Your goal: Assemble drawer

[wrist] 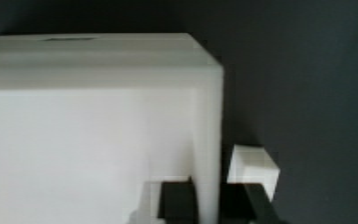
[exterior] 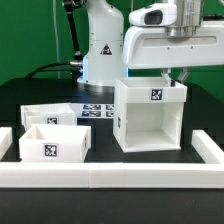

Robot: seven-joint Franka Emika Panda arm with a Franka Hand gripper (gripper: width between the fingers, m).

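The tall white drawer casing stands upright on the black table at the exterior view's right, its open front and tag facing the camera. Two shallow white trays lie at the left: one in front and one behind it. My gripper reaches down onto the casing's top right edge. In the wrist view the casing fills the left part of the frame and its thin side wall runs between my two black fingers. The gripper straddles that wall, with both pads against it.
The marker board lies flat between the trays and the casing. The long low white border rail runs along the front and turns up both sides. The robot base stands behind.
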